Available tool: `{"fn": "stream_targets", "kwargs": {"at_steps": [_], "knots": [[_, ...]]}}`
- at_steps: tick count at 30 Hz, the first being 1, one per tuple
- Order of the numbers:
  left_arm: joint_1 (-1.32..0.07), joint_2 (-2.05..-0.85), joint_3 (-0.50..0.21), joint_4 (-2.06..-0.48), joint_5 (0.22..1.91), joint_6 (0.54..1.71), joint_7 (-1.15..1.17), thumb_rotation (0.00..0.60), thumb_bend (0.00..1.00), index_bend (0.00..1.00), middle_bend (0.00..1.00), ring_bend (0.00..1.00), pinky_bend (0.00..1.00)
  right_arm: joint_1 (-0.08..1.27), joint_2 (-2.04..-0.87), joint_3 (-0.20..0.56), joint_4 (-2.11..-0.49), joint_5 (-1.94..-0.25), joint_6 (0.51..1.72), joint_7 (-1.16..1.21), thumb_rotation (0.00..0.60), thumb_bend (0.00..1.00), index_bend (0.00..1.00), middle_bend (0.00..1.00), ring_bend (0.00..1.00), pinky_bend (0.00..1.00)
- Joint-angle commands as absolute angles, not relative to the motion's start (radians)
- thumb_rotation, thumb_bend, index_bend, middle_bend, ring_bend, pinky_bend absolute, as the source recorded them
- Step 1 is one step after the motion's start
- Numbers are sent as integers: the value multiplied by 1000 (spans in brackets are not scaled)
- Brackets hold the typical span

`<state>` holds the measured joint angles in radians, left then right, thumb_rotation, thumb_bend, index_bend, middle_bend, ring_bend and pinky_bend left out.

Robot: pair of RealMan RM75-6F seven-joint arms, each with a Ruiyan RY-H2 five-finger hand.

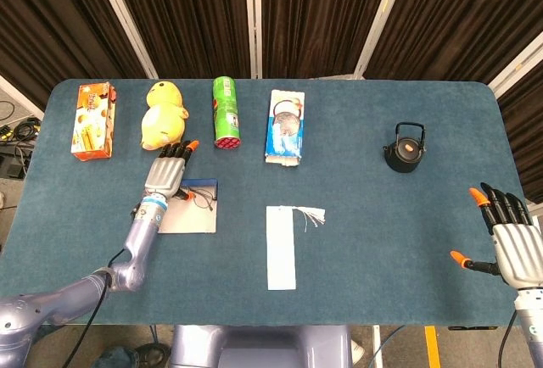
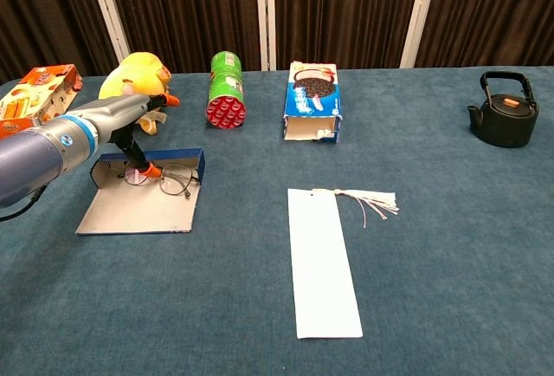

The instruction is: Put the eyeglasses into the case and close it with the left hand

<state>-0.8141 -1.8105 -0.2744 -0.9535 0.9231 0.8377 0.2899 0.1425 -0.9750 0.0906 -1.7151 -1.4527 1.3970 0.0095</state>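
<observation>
The open case (image 1: pixel 188 218) (image 2: pixel 137 210) lies at the middle left, its blue tray (image 2: pixel 177 164) at the far side and its white lid flat on the cloth. The thin-framed eyeglasses (image 1: pixel 200 199) (image 2: pixel 173 182) rest at the tray's edge, partly on the lid. My left hand (image 1: pixel 166 175) (image 2: pixel 130 133) hovers over the case's far left part with fingers stretched out; its thumb tip touches the glasses' left rim. My right hand (image 1: pixel 507 239) hangs open with fingers spread at the table's front right, far from the case, and only the head view shows it.
Along the back stand a snack box (image 1: pixel 92 120), a yellow plush duck (image 1: pixel 163 115), a green can (image 1: pixel 226 112) and a cookie box (image 1: pixel 286 126). A black teapot (image 1: pixel 405 147) sits at the right. A white bookmark (image 1: pixel 282 247) with a tassel lies mid-table.
</observation>
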Motion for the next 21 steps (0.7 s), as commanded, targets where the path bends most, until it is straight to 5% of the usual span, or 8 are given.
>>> {"fn": "stream_targets", "kwargs": {"at_steps": [1,6,21], "knots": [[-819,-1818,-285,-942,903,835,303,600,246,0,0,0,0,143,-975,90,-1714,-1451,1395,10,600,0,0,0,0,0],[-811,-1800,-285,-973,896,836,315,600,350,0,0,0,0,144,-975,91,-1714,-1450,1393,12,600,0,0,0,0,0],[-736,-1628,-218,-1307,1013,927,309,600,297,0,0,0,0,138,-963,88,-1721,-1466,1407,36,600,0,0,0,0,0]]}}
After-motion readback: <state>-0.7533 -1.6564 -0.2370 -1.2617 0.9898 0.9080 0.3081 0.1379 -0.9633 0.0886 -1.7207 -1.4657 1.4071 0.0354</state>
